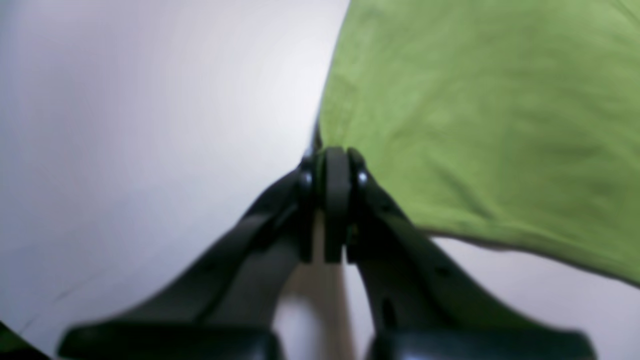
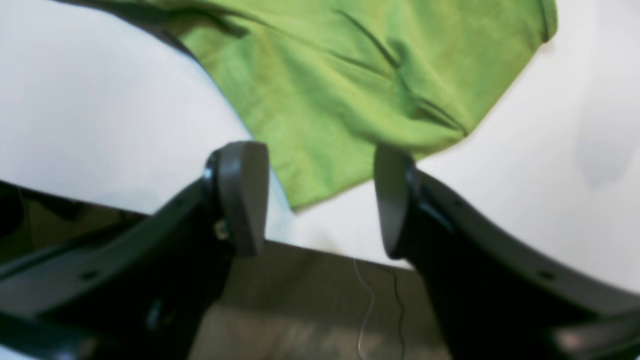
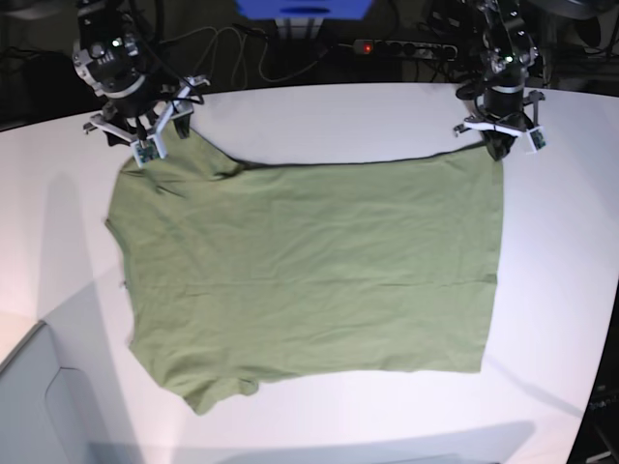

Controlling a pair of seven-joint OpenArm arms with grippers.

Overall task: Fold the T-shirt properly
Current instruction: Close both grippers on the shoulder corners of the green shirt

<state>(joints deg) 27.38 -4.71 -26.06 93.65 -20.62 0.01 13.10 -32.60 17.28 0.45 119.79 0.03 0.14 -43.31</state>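
The olive-green T-shirt (image 3: 309, 271) lies spread flat across the middle of the white table (image 3: 561, 290), with some wrinkles; in the base view its hem runs down the 3 o'clock side and its sleeves sit toward 9 o'clock. At about 1 o'clock in that view, the left gripper (image 1: 336, 165) is clenched on the shirt's far hem corner, its pads pressed together right at the cloth's edge in the left wrist view. At about 11 o'clock, the right gripper (image 2: 320, 200) stands over the far sleeve with its jaws spread wide, nothing between them; in the right wrist view, the sleeve's edge lies just beyond the fingertips (image 2: 245, 195)
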